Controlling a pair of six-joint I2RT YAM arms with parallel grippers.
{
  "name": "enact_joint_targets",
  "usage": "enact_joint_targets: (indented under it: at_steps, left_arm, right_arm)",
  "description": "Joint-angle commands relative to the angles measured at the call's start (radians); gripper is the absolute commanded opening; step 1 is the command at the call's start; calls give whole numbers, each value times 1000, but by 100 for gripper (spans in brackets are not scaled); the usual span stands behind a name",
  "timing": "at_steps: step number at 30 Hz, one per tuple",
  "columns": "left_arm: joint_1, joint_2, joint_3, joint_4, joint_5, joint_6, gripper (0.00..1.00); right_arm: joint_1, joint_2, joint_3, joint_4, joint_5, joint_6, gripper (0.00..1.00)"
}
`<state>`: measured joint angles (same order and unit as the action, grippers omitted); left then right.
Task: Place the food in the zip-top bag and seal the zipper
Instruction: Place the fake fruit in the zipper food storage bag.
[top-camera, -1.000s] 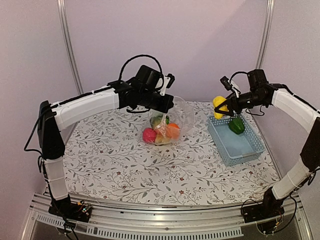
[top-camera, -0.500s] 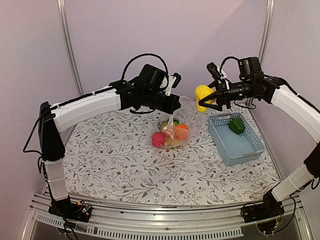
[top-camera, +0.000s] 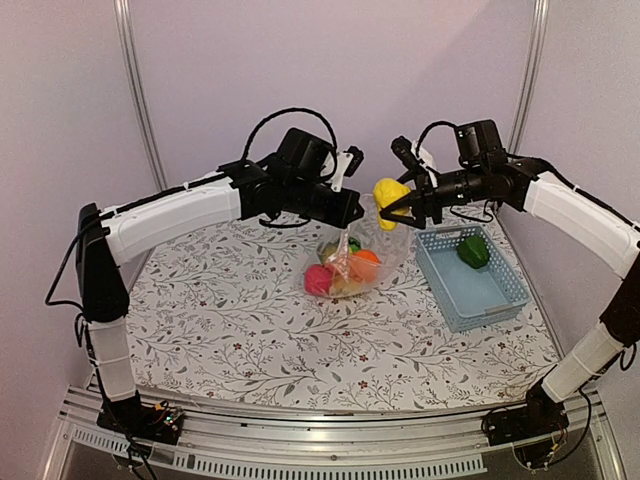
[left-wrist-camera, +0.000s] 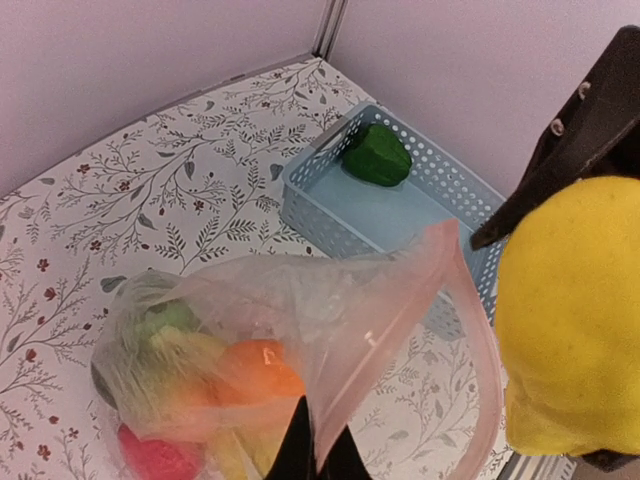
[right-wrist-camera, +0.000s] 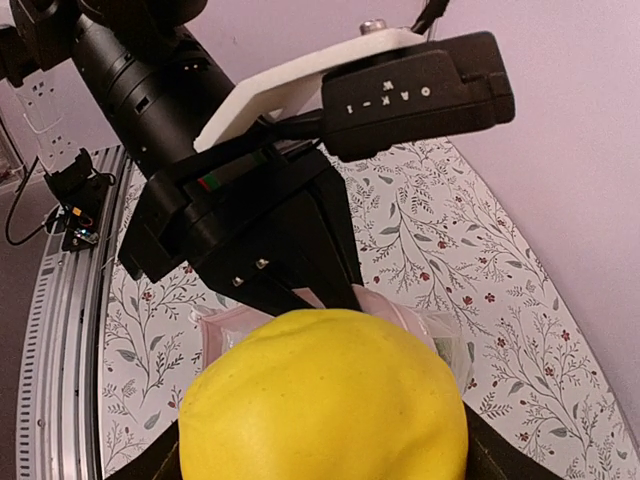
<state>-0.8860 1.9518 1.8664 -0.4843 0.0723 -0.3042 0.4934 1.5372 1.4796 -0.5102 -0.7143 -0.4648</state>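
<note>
Toward the back of the table (top-camera: 220, 310) sits the zip-top bag (left-wrist-camera: 330, 320). Its base rests on the surface and its mouth is lifted by your left hand (left-wrist-camera: 318, 452), fingers pressed together on the pinkish rim. Pink, orange and green food already lies inside. Your right hand (top-camera: 402, 207) pinches the yellow piece (top-camera: 389, 190), which hangs just beside the raised mouth and a little above it.

This looks like the drop-in. Carry the yellow piece over the middle of the opening, lower it past the rim, and only then spread the fingers. The mouth is floppy and held at 1 point, so a piece released early could land on the film and slide off outside. The 2 hands are very near each other, so mind the right fingers against the left wrist housing.

To the right, close beside the bag, stands the blue basket (top-camera: 478, 300), with 1 green piece (top-camera: 473, 251) in its far corner yet to be moved. The zipper is too faint to make out, and the mouth is plainly unsealed.
</note>
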Motion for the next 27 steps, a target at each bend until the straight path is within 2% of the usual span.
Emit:
enact_joint_targets:
  at_steps: [1,5,7,9,10,17,21,24,27]
  left_arm:
    - [-5,-60,25,38,27,-4,0]
    - [-5,-63,36,36,29,-4,0]
    - [-4,-67,34,36,27,-1,0]
    - [-3,-70,33,32,16,3,0]
    - [-2,-72,29,29,8,7,0]
    - [39,-104,-38,44,-32,-1,0]
    - [90,-177,-82,34,-130,25,0]
    - [148,-251,-196,113,-208,49,0]
    - [170,-228,-261,127,-175,45,0]
  right_arm:
    - [48,-2,-11,44,117,-48,72]
    - [53,7,-12,54,160,-39,77]
    - [53,14,-6,49,166,-37,85]
    - [53,22,13,36,175,-29,98]
    - [53,23,25,26,180,-20,99]
    - [11,-71,42,-4,182,23,99]
    - [-109,-125,38,-24,155,89,99]
    - [-212,-139,9,-38,176,104,99]
    - [-304,-126,-49,-39,244,113,99]
